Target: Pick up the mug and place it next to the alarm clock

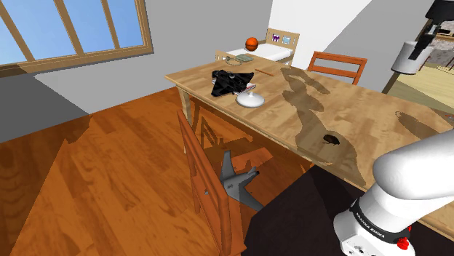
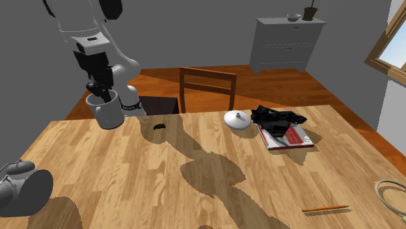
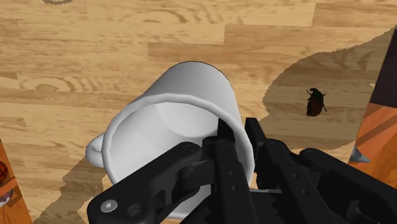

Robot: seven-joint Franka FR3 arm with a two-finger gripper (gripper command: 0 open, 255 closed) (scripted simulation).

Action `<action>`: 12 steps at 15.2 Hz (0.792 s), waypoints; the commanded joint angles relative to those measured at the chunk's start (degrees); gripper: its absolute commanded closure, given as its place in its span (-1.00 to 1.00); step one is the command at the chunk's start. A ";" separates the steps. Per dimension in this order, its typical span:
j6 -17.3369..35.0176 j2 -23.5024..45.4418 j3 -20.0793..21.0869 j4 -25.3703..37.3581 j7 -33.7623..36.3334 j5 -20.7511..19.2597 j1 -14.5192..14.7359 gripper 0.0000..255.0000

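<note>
A white mug [image 3: 172, 127] hangs tilted above the wooden table [image 3: 76, 57], clear of its surface. My gripper [image 3: 236, 130] is shut on the mug's rim, one finger inside and one outside. In the second exterior view the mug [image 2: 107, 112] hangs under the gripper [image 2: 103, 97] over the table's far left part. A grey alarm clock [image 2: 23, 187] stands at that view's near left corner, well apart from the mug. In the shoulder view the mug [image 1: 407, 58] and gripper [image 1: 422, 46] are high at the right.
On the table lie a dark beetle [image 2: 158, 126], a white domed lid [image 2: 239, 119], a black cloth [image 2: 278, 118] on a red book [image 2: 293, 138], a pencil [image 2: 325, 209] and a thin ring. A wooden chair [image 2: 207, 88] stands at the far side and a grey dresser [image 2: 289, 42] behind.
</note>
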 commanded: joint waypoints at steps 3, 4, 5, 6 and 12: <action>-0.97 -4.25 -1.94 -2.23 -3.70 -2.64 -2.27 1.00; -1.22 -5.20 -2.47 -2.65 -4.65 -3.28 -2.84 1.00; -1.48 -6.10 -3.03 -3.01 -5.63 -3.91 -3.39 1.00; -1.75 -6.95 -3.61 -3.30 -6.64 -4.55 -3.93 1.00; -3.35 -10.97 -7.69 -3.72 -13.28 -8.14 -6.95 1.00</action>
